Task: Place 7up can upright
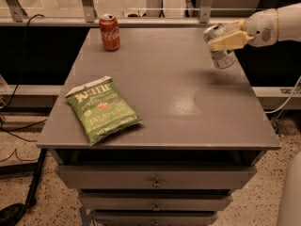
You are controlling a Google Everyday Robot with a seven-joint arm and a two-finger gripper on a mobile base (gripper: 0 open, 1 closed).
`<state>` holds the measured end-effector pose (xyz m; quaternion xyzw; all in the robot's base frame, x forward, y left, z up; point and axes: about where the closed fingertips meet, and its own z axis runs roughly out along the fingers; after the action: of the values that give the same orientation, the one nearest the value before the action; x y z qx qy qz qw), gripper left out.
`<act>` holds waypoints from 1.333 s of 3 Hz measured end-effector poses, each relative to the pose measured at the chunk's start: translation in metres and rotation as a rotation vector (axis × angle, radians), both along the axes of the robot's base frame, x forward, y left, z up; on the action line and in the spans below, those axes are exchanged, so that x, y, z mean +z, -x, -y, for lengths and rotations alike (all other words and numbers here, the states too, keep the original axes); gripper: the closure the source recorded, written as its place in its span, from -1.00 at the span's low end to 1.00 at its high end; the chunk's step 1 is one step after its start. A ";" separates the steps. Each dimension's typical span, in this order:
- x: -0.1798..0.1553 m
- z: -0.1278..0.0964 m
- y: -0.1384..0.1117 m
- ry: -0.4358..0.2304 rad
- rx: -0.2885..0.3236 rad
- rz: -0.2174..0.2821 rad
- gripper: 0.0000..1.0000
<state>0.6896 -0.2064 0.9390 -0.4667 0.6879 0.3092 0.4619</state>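
The 7up can (220, 51) is a silvery-grey soda can, held in the air above the far right part of the grey table (164, 93). It is nearly upright, tilted slightly with its top toward the left. My gripper (225, 39) comes in from the right edge on a white arm and is shut on the can, its pale yellow fingers (230, 41) across the can's upper half. The can's bottom hangs a little above the tabletop, near the right edge.
A red cola can (109, 32) stands upright at the table's far left. A green chip bag (102, 108) lies flat at the front left. Drawers are below the table's front edge. A railing runs behind the table.
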 end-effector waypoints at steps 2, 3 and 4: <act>-0.017 -0.005 0.035 -0.242 0.077 0.044 1.00; -0.025 -0.006 0.042 -0.311 0.098 0.079 1.00; -0.028 -0.009 0.047 -0.360 0.122 0.130 1.00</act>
<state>0.6430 -0.1977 0.9108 -0.4363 0.5608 0.4236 0.5619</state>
